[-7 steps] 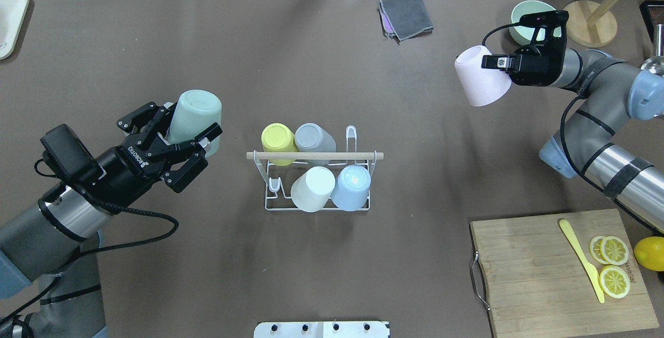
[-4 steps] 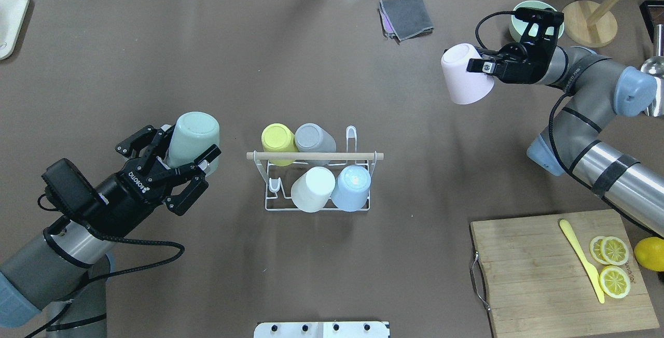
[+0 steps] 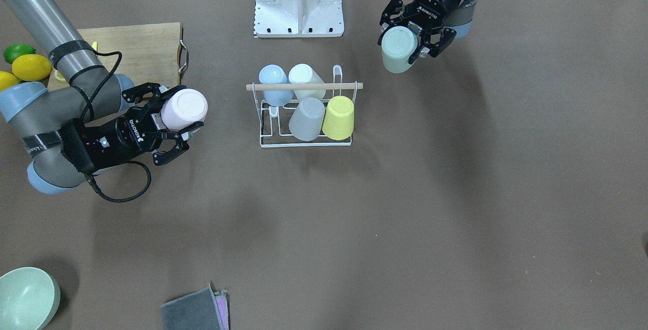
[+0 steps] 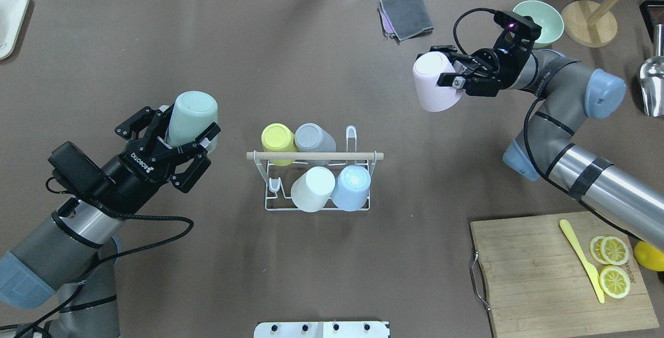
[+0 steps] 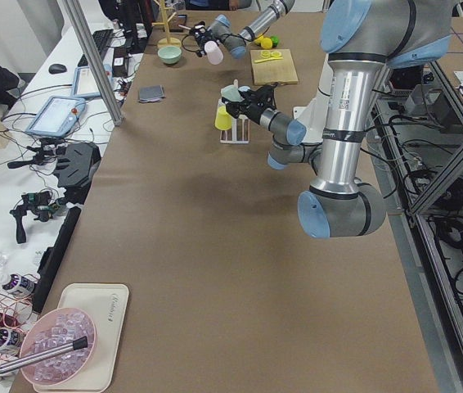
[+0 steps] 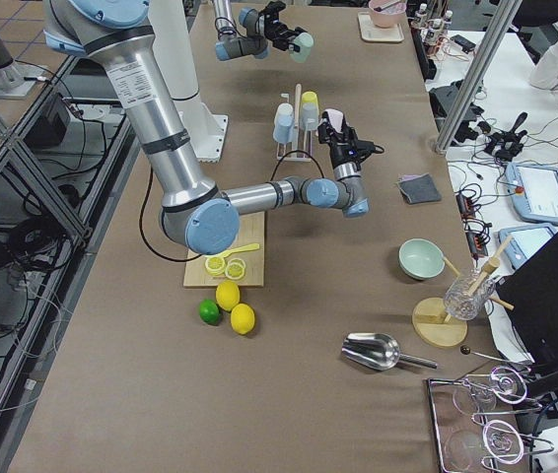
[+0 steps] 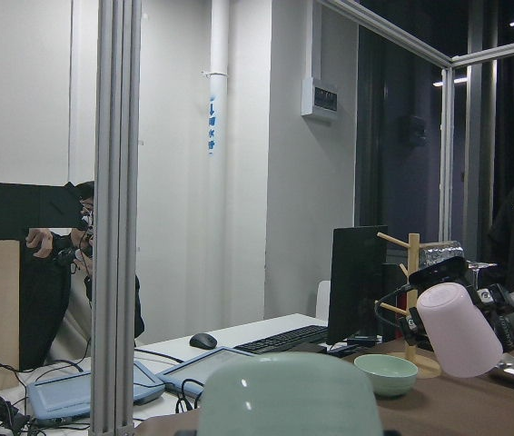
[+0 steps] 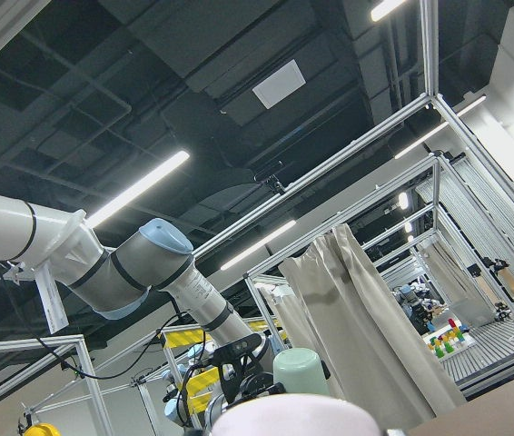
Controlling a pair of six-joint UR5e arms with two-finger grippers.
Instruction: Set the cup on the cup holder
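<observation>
Table (image 4: 311, 42) stretches wide between cup holder (image 4: 316, 155), mint cup (image 4: 192, 112), pink cup (image 4: 433, 86).

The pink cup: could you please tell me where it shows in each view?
Exterior front-facing: the pink cup is left of centre.
Overhead exterior: upper right.
Exterior left: far, at the top.
Exterior right: upper middle.
Left wrist-mounted: right side.
Right wrist-mounted: bottom edge, partly cut off.
Landmark in the four exterior views: the cup holder, mid-table.

The right gripper (image 4: 446, 66) is carrying the pink cup (image 4: 429, 88) toward nine o'clock in the overhead view, nearing the cup holder (image 4: 340, 155).
</observation>
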